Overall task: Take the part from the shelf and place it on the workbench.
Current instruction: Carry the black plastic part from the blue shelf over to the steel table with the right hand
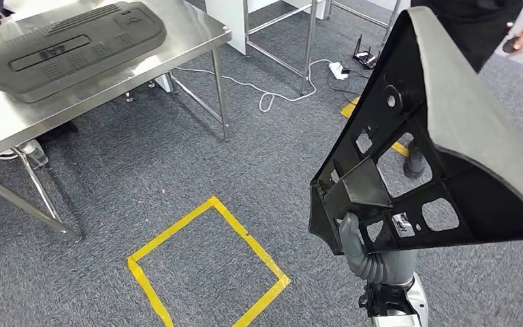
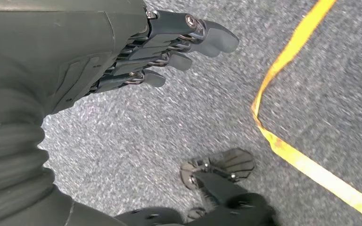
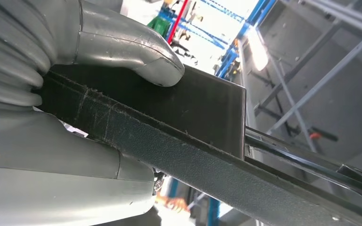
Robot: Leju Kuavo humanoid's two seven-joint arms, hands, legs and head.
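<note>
Progress looks about halfway: your right hand grips the black ribbed plastic part by a flat tab, raised above the carpet, well apart from the steel desk, where a dark moulded panel already lies. Your left hand hangs empty with fingers loosely extended, so carrying over and setting down remain. No legible writing appears on the part.

R hand raised, gripping the part; L hand hanging, fingers loosely apart.
</note>
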